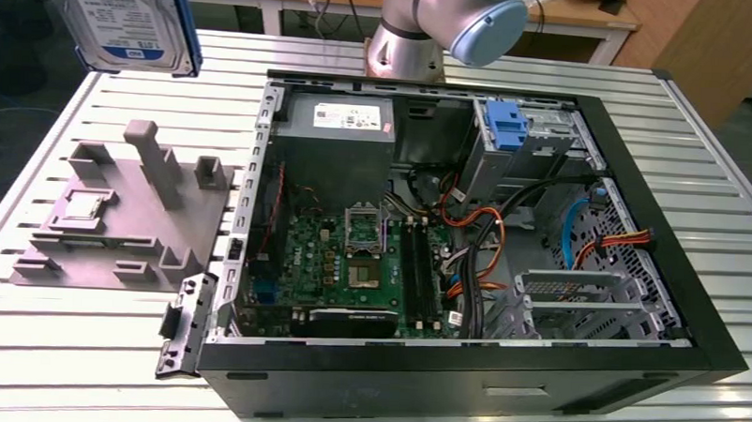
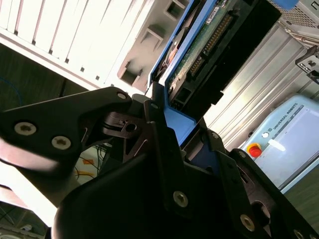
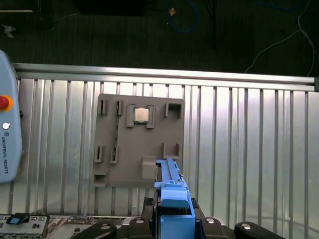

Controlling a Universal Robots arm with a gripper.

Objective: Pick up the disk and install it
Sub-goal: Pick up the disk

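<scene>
The black gripper (image 2: pixel 180 130) is clamped on the disk (image 2: pixel 207 42) by the end of its blue plastic carrier; in the second wrist view the drive's green circuit-board underside faces the camera. In the exterior view the disk (image 1: pixel 123 19) hangs high above the far corner of the ribbed aluminium table (image 1: pixel 117 103), label side showing, well clear of everything. Below it lies the grey moulded fixture plate (image 1: pixel 113 225) with upright posts and slots. The open black computer case (image 1: pixel 709 359) sits beside the plate, with its silver drive bay (image 1: pixel 548 133) and blue bracket (image 1: pixel 505 122) at the far edge.
</scene>
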